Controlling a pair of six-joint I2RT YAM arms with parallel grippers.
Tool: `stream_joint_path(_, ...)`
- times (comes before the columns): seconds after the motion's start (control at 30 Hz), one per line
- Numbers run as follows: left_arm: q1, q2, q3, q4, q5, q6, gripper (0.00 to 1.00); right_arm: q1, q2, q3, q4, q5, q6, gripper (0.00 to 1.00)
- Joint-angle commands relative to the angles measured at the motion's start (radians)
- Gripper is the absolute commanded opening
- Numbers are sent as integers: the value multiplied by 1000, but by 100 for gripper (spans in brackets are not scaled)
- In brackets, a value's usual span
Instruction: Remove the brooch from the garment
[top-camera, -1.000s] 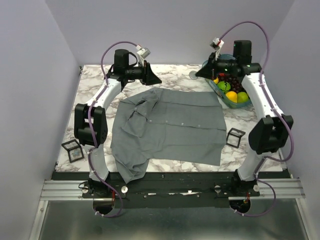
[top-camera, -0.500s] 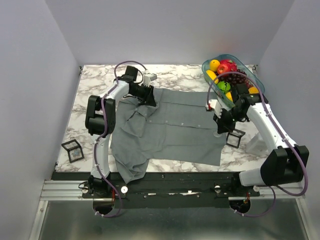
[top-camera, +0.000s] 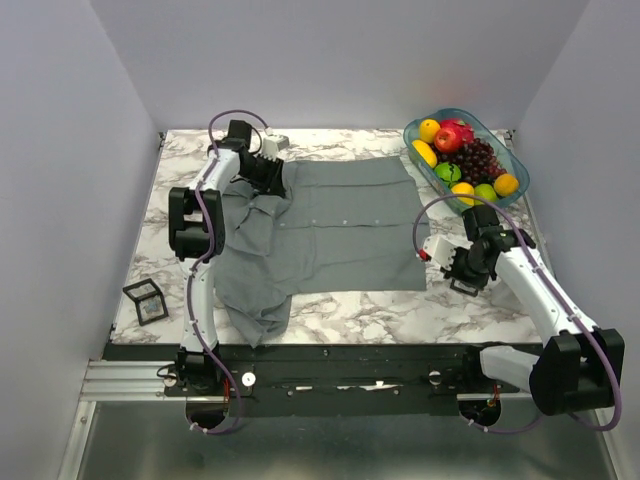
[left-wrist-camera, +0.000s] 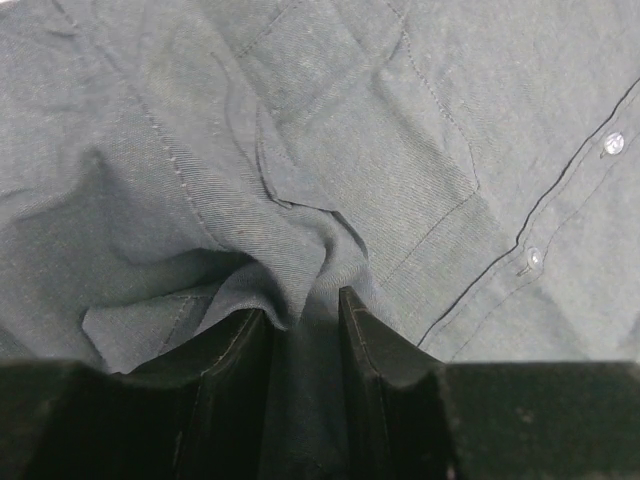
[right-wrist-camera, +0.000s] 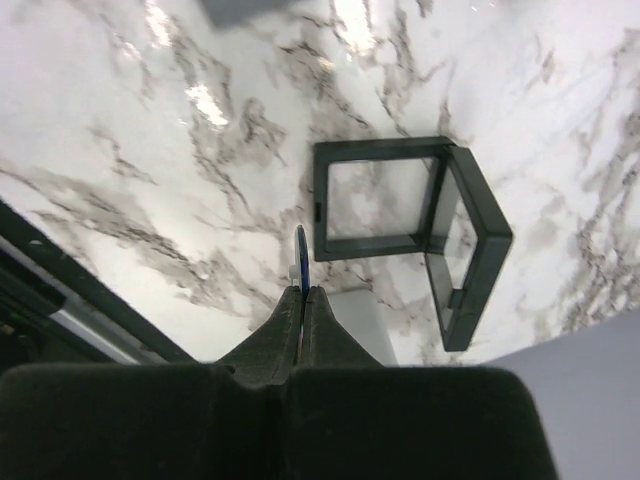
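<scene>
The grey shirt lies spread on the marble table; its pocket and pale buttons fill the left wrist view. My left gripper sits at the shirt's collar end, and its fingers are part open around a bunched fold of the cloth. My right gripper is off the shirt, to its right, above a black hinged double frame. Its fingers are shut on the thin blue brooch, seen edge-on. The brooch is too small to make out in the top view.
A clear bowl of fruit stands at the back right. A second black hinged double frame sits near the front left edge. The shirt's sleeve reaches toward the front edge.
My right gripper came down off the shirt's right edge to the hinged frame, with the brooch in it. My left gripper pulled the collar area back and left; the shirt shifted and bunched.
</scene>
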Motion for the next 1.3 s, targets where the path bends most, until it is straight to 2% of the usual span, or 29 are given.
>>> stream_joint_path(0.0, 21, 21, 70, -41, 4, 66, 42, -6, -5, -18, 98, 106, -11, 0)
stream_joint_path(0.07, 18, -11, 53, -34, 129, 74, 45, -7, -1, -11, 102, 95, 2, 0)
stream_joint_path(0.17, 3, -98, -19, 63, 235, 4, 48, -7, 7, -9, 114, 86, -1, 0)
stream_joint_path(0.4, -15, -178, -56, 261, 358, -232, 51, -7, 24, -63, 225, 133, -42, 0)
stream_joint_path(0.73, -17, -194, -68, 270, 368, -257, 53, -7, 91, -89, 366, 173, -120, 1)
stream_joint_path(1.27, -17, -194, -80, 273, 374, -269, 54, -7, 134, -143, 418, 221, -157, 0)
